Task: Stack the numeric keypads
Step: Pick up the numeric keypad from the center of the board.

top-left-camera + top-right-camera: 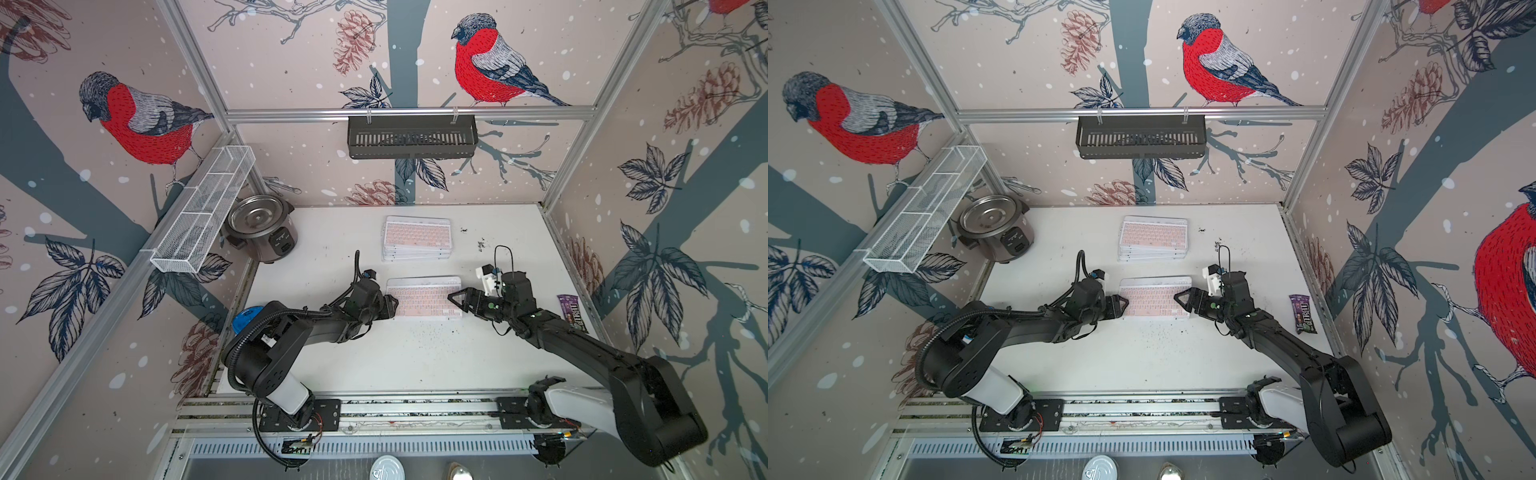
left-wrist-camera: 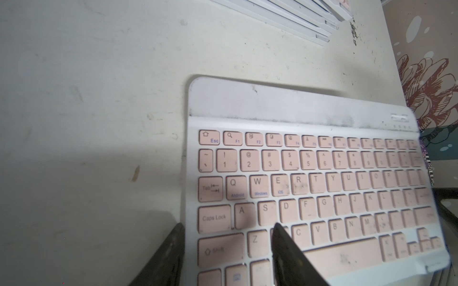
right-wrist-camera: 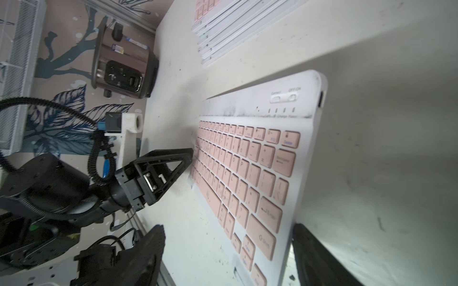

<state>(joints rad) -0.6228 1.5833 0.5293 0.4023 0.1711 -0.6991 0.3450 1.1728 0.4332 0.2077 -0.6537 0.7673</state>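
Keypad (image 2: pixel 322 188) marked "Caps Lock", mid grimy desk (image 1: pixel 415 357): my left gripper (image 1: pixel 393 304) is part open around its edge. My right gripper (image 1: pixel 450 298) gapes empty.

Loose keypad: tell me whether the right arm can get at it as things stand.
Probably yes. The right gripper is open right at the loose keypad, at its right end, with nothing between them. The left gripper is only around the opposite end.

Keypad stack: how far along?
Done: stack of several keypads at the back. In hand: left end effector part open around one edge of the only loose pink keypad; right end effector open at its opposite edge. Left: place it on the stack.
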